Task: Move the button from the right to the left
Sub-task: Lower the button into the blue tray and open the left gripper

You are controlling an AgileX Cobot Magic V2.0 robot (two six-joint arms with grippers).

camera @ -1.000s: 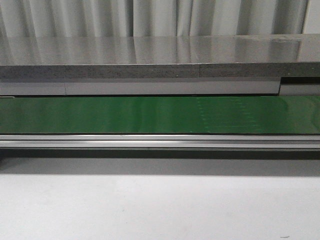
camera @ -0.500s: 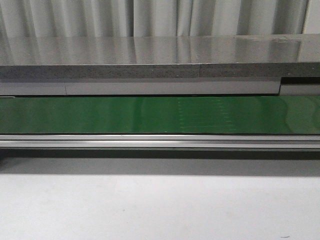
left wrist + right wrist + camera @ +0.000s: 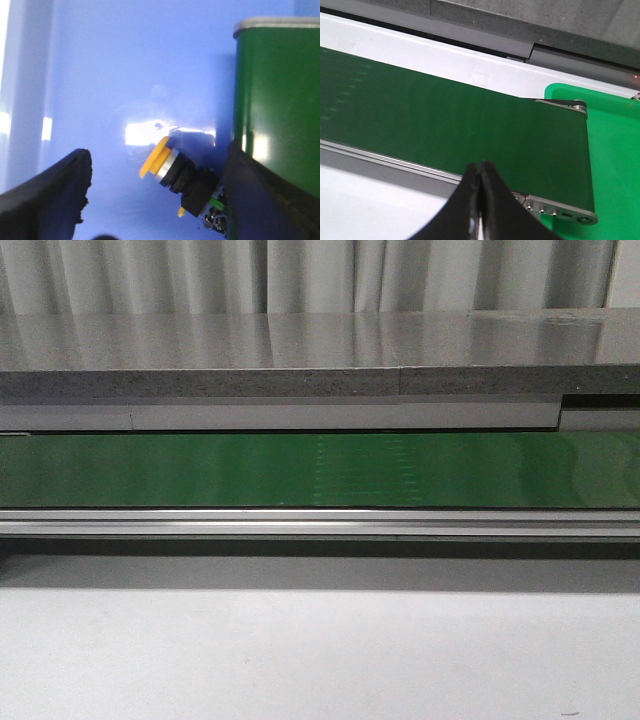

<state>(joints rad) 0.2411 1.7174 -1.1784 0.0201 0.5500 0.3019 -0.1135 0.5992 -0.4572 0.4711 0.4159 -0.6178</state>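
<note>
1. Left gripper (image 3: pixel 155 200): fingers spread wide, nothing held.
2. Button (image 3: pixel 175 175): lying tilted on the blue surface (image 3: pixel 125 65) between those fingers, beside the green belt's (image 3: pixel 280 100) end.
3. Right gripper (image 3: pixel 480 200): pressed together, empty, over the belt's near edge.
4. Advice: centre on the black body, then close.

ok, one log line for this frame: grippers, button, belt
left gripper: open, button between fingers, ungripped | right gripper: shut, empty, over belt | front view: belt bare
</note>
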